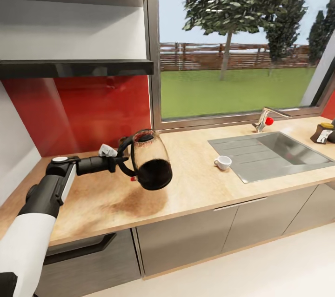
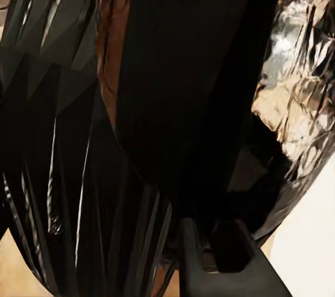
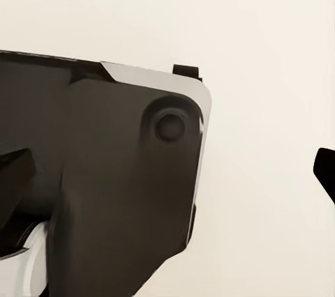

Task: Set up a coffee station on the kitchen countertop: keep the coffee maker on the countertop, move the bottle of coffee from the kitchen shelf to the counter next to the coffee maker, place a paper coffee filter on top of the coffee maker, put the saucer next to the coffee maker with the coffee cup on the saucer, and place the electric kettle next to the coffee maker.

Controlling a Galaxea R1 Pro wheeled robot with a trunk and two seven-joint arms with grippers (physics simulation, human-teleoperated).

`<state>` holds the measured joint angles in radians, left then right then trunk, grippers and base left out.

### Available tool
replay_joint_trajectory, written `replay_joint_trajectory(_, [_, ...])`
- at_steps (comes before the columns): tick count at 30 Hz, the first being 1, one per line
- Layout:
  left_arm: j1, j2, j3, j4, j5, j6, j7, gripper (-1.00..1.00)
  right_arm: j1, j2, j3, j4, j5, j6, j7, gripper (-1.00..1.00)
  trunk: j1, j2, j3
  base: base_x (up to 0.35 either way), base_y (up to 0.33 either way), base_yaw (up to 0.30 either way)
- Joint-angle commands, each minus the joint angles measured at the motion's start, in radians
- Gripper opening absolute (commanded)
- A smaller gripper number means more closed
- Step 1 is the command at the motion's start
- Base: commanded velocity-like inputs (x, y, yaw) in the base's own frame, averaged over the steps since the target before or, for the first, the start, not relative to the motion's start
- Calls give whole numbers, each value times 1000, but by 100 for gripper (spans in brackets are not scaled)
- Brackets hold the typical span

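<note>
1. The left gripper (image 1: 126,160) is clamped on the black handle of a glass carafe (image 1: 150,160), holding it above the counter (image 1: 195,181) — clear of the wood, a dim shadow lying beneath it.
2. The left arm (image 1: 51,190) reaches out nearly level from the lower left of the head view: white upper shell, black forearm, slim black wrist ending at the handle.
3. The carafe is a rounded, transparent vessel tilted to one side, its dark mouth turned up toward the wall and dark coffee pooled in its lower belly. Whether this is the task's coffee maker or kettle cannot be told.
4. In the left wrist view the glass (image 2: 174,102) sits right against the lens, dark and glossy, with bright warped reflections on one flank.
5. A small white object (image 1: 108,150) rests on the counter just behind the wrist; its shape is unclear.
6. The cup (image 1: 223,162) — white, smooth, with a small handle — stands on the counter, beside the left edge of the steel sink's drainboard.
7. A tap (image 1: 266,120) with a red knob stands behind the sink.
8. The counter is pale wood grain; the wall behind is glossy red.
9. The right wrist view shows a dark panel (image 3: 105,171) over pale floor; the right gripper's state cannot be told.
</note>
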<state>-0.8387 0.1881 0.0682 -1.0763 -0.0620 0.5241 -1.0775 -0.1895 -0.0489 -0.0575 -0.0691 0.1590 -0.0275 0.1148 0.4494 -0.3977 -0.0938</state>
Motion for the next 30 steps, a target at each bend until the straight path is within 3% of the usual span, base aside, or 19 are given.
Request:
replay_joint_trajectory(1, [-2, -1, 2, -5, -4, 12, -8, -100, -1, 0, -7, -4, 10, -3, 3, 100, 1, -2, -2, 0, 0, 0])
replay_joint_trajectory(6, [1, 0, 1, -52, -4, 56, -7, -100, -1, 0, -8, -12, 8, -3, 6, 100, 1, -2, -2, 0, 0, -47])
replay_joint_trajectory(10, [10, 5, 1, -145, -4, 76, -7, -100, -1, 0, -8, -12, 8, -3, 9, 100, 1, -2, -2, 0, 0, -221])
replay_joint_trajectory(16, [13, 7, 0, -272, -4, 193, -11, -100, -1, 0, -8, -12, 8, -3, 9, 100, 1, -2, -2, 0, 0, -259])
replay_joint_trajectory(30, [13, 4, -4, -285, -7, 203, -13, -100, -1, 0, -8, -12, 8, -3, 8, 100, 1, -2, 0, 0, 0, -265])
